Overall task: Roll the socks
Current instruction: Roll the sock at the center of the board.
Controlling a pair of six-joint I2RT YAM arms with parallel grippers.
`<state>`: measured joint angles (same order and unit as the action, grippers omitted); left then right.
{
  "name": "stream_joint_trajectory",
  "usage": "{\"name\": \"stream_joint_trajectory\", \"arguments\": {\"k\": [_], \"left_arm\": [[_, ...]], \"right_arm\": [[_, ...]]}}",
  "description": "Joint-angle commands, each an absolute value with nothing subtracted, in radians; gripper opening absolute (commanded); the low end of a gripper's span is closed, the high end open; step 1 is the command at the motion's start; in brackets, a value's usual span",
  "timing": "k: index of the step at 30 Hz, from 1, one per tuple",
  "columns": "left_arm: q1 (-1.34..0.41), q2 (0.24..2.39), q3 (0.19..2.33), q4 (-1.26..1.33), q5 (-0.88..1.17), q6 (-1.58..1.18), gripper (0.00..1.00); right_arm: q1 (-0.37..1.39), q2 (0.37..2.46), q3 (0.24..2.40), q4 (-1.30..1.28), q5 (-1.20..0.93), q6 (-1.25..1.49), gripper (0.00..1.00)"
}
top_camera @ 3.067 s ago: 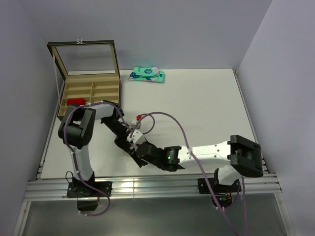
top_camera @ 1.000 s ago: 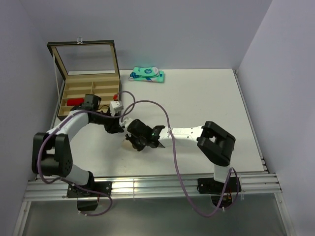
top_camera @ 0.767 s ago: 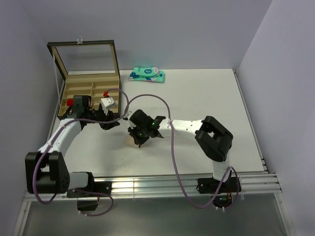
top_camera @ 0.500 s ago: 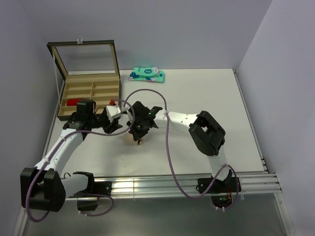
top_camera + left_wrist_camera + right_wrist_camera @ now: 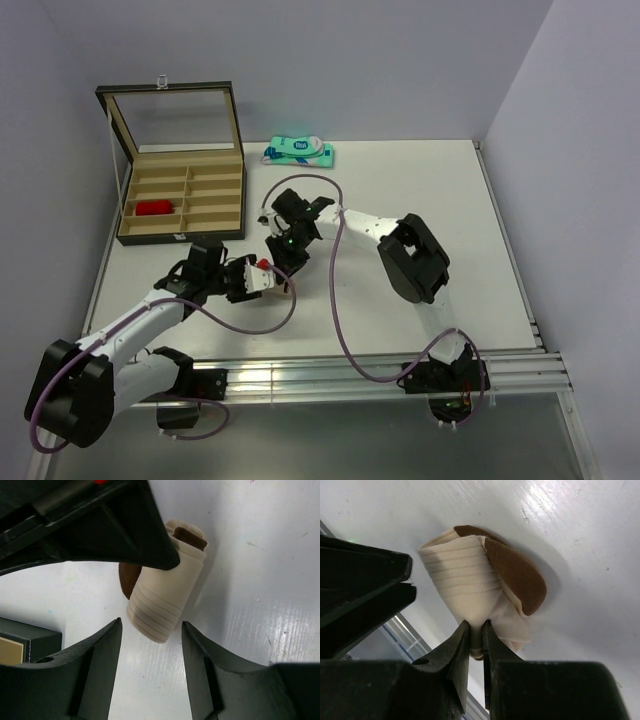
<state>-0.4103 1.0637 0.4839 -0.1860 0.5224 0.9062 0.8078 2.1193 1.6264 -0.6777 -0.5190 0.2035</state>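
The beige sock (image 5: 462,577) is rolled into a short tube with its brown toe (image 5: 516,576) folded at one side, and it lies on the white table. My right gripper (image 5: 476,626) is shut on a fold of it. In the left wrist view the roll (image 5: 162,605) points at my left gripper (image 5: 150,630), which is open, its fingers to either side of the roll's end without touching it. From above, both grippers (image 5: 283,256) (image 5: 268,278) meet over the sock and hide it. The red sock (image 5: 153,208) lies in a compartment of the box.
The wooden divided box (image 5: 215,200) stands at the far left with its glass lid (image 5: 172,120) up. A teal-and-white packet (image 5: 298,152) lies at the table's far edge. Purple cables loop above the table around both arms.
My left gripper has opened wider and risen a little. The right arm has swung round farther back, its gripper now pinching the beige sock.
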Motion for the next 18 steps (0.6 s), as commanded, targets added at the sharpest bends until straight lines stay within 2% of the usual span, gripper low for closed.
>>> {"name": "stream_joint_trajectory", "arguments": {"k": [1, 18], "left_arm": [[-0.443, 1.055, 0.442, -0.083, 0.479, 0.997, 0.56], [-0.575, 1.149, 0.391, 0.058, 0.463, 0.986, 0.56]], "right_arm": [[0.799, 2.134, 1.678, -0.736, -0.598, 0.193, 0.09], [0.776, 2.186, 1.695, -0.744, -0.649, 0.209, 0.10]]}}
